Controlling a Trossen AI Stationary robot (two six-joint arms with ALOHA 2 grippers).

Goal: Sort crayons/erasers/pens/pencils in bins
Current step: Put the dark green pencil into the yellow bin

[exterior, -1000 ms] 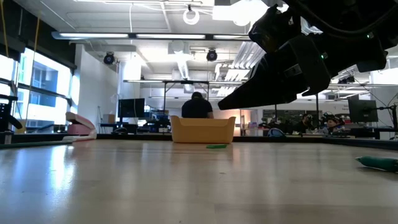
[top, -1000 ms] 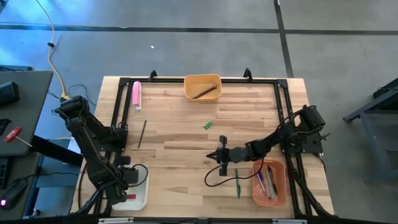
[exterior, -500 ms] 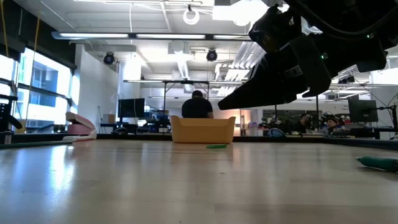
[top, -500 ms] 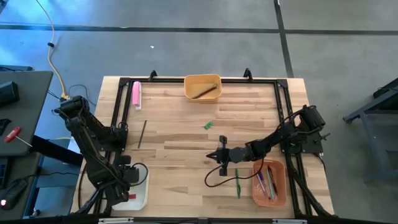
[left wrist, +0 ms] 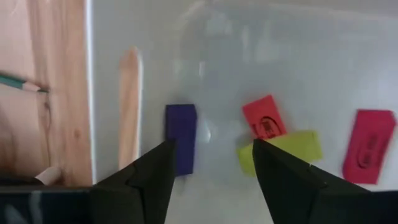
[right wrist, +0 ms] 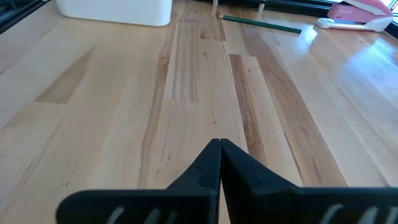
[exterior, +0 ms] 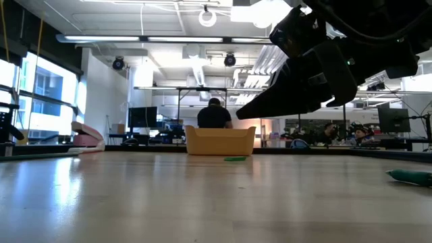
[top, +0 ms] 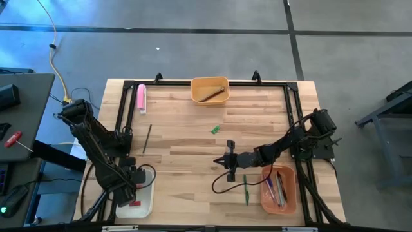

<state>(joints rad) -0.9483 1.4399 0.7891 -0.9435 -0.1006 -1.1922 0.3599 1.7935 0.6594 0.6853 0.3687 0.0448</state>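
My left gripper [left wrist: 212, 144] hangs open and empty over the white bin [top: 143, 201] at the table's near left. In the bin lie a purple eraser [left wrist: 181, 137], a red one [left wrist: 264, 118], a yellow one [left wrist: 287, 149] and a pink-red one [left wrist: 370, 137]. My right gripper [top: 225, 160] is shut and empty above the table's middle, pointing toward the left edge. A green eraser [top: 215, 129] lies flat beyond it, a green pen [top: 245, 190] near it, and a dark pencil [top: 147, 138] at the left.
The yellow-orange bin [top: 210, 90] at the far edge holds a brown pencil. The salmon bin [top: 278, 189] at the near right holds several pens. A pink stapler [top: 141, 98] lies at the far left. A black frame [top: 125, 109] runs round the table.
My left arm has swung a little toward the table's far edge over the white bin.
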